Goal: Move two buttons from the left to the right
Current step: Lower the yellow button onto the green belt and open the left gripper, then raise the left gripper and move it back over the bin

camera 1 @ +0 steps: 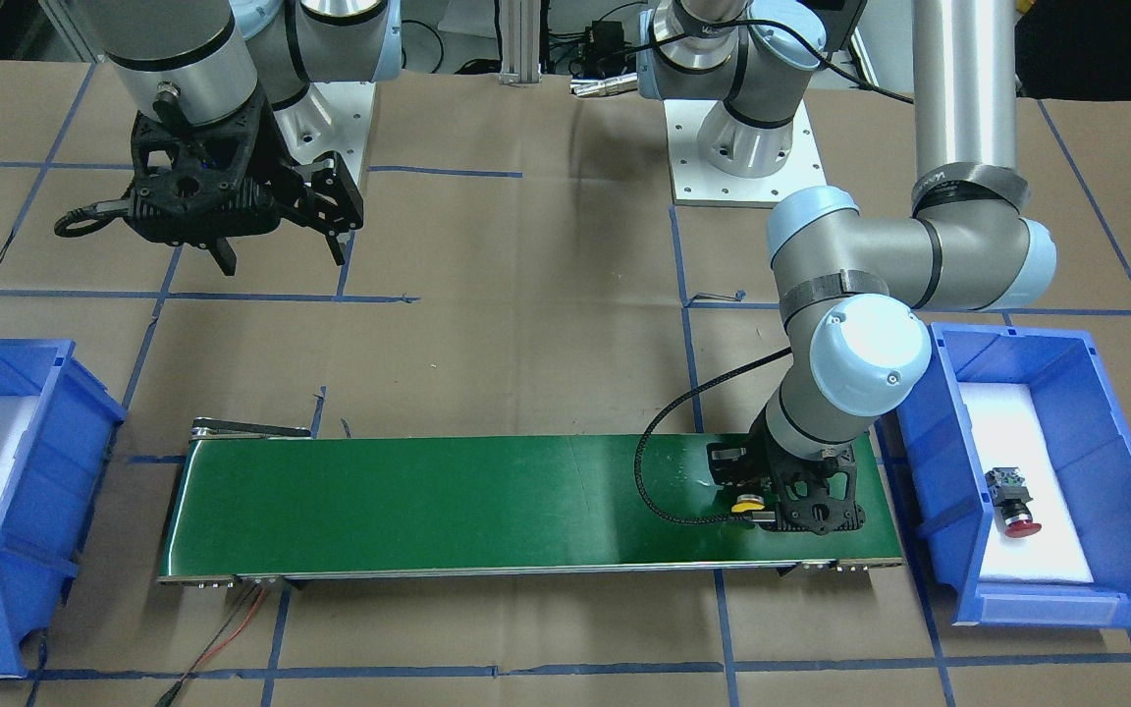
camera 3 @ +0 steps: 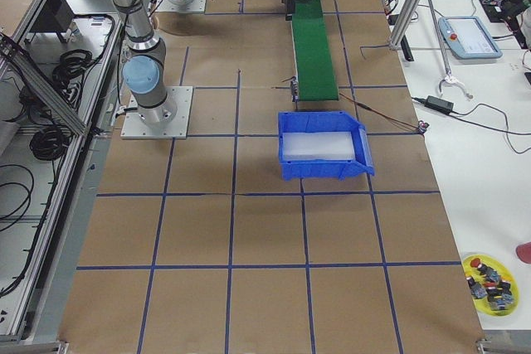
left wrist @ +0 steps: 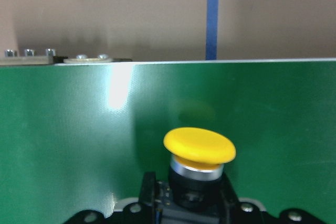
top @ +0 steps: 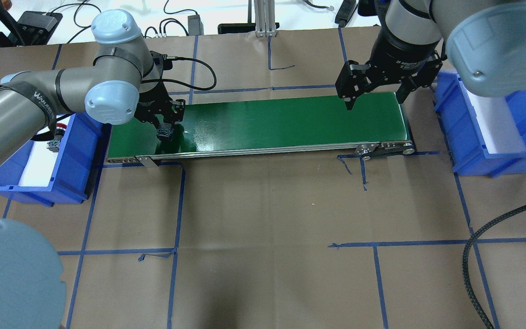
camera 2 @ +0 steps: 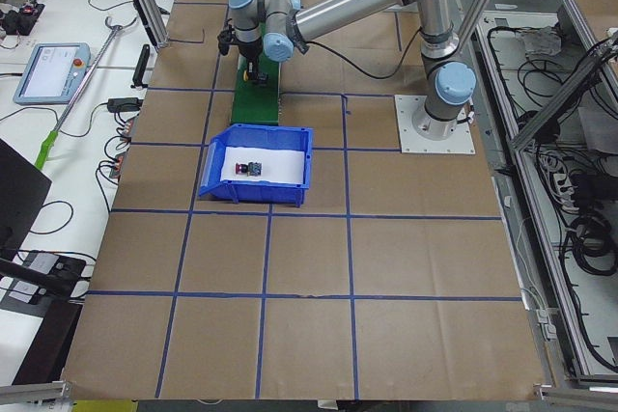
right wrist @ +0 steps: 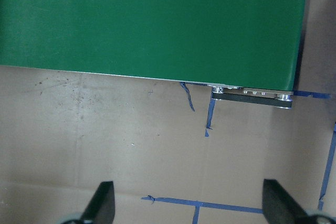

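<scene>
The yellow button (left wrist: 199, 145) fills the lower middle of the left wrist view, just above the green conveyor belt (camera 1: 448, 501). My left gripper (camera 1: 780, 513) is opening around its dark body at the belt's left end, with the yellow cap (camera 1: 748, 506) sticking out sideways. It also shows in the overhead view (top: 165, 128). The red button (camera 1: 1015, 501) lies on white foam in the left blue bin (camera 1: 1115, 462). My right gripper (top: 375, 103) is open and empty, hovering beside the belt's right end; its fingertips (right wrist: 102, 205) frame bare table paper.
The right blue bin (top: 468, 132) with a white foam liner stands beyond the belt's right end. Blue tape lines grid the brown table. A braided cable (top: 482, 256) hangs at the overhead view's lower right. A yellow dish of parts (camera 3: 491, 275) sits on a side table.
</scene>
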You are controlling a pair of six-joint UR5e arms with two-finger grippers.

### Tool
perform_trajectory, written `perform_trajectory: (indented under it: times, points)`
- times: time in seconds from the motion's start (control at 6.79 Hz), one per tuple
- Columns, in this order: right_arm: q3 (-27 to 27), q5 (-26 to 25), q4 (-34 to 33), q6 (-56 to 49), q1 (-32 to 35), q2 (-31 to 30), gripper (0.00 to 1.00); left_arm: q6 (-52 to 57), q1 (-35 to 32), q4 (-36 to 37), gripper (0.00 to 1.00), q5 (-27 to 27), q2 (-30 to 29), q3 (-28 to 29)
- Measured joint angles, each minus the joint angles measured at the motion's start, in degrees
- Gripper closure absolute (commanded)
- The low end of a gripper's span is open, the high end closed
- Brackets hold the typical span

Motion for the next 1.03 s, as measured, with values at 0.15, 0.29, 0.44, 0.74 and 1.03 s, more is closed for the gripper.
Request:
perform_trajectory:
  times: [0.15, 0.29, 0.44, 0.74, 1.03]
  points:
    - [0.0, 0.0, 0.0, 0.0, 0.0, 0.0, 0.0, -0.2, 0.5, -0.1, 0.0, 0.1, 0.2, 0.4]
    - [0.0, 0.0, 0.0, 0.0, 0.0, 0.0, 0.0, -0.3, 1.3, -0.5, 0.0, 0.2, 1.0, 1.1]
    - [0.0, 0.1, -0.1, 0.0, 0.0, 0.0, 0.0, -0.2, 2.6, -2.4, 0.0, 0.2, 2.7, 1.9]
    - [0.0, 0.1, -0.1, 0.0, 0.0, 0.0, 0.0, 0.8, 6.4, -9.5, 0.0, 0.0, 7.5, 4.4]
    - [0.0, 0.1, -0.1, 0.0, 0.0, -0.1, 0.0, 4.7, 9.4, -12.7, 0.0, 0.2, 9.5, 6.5]
